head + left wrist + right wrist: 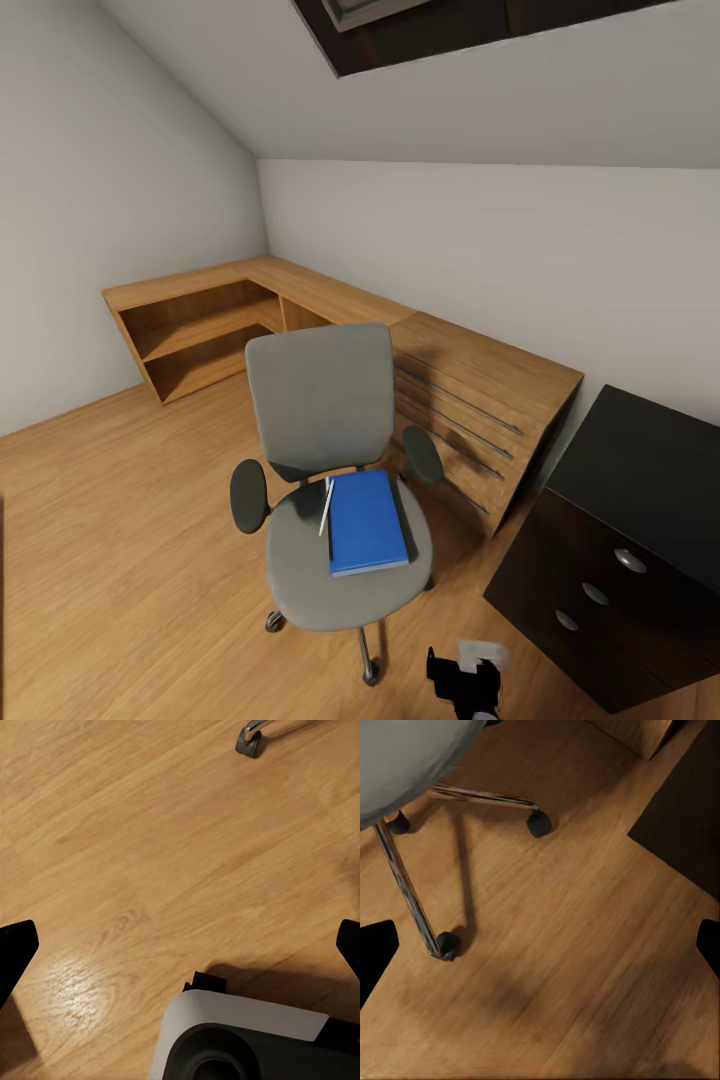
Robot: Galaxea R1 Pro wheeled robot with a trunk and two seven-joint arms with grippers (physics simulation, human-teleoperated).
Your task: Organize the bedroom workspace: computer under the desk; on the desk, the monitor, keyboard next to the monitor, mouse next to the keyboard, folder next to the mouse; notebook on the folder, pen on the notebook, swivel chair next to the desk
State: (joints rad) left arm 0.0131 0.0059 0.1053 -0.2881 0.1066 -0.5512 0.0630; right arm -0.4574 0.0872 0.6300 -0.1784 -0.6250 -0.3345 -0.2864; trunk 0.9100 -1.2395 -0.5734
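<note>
1. Centrally, at 6 o'clock in the head view: the swivel chair (330, 500), grey, black armrests, facing the camera, on the wood floor (120, 540).
2. On its seat: the folder (366, 522), blue, lying flat; the pen (326, 505), a thin pale stick, along the folder's 9 o'clock edge, touching the seat.
3. Behind the chair, 12 to 2 o'clock: a light-wood dresser (480, 400) with drawers, joined to a low corner shelf (200, 330) at 10 o'clock.
4. At 4 o'clock: a dark drawer unit (610, 560), near the chair.
5. Left hand (180, 945): fingers spread wide over bare floor.
6. Right hand (540, 945): fingers spread wide, over floor beside the chair's chrome legs (409, 889).
</note>
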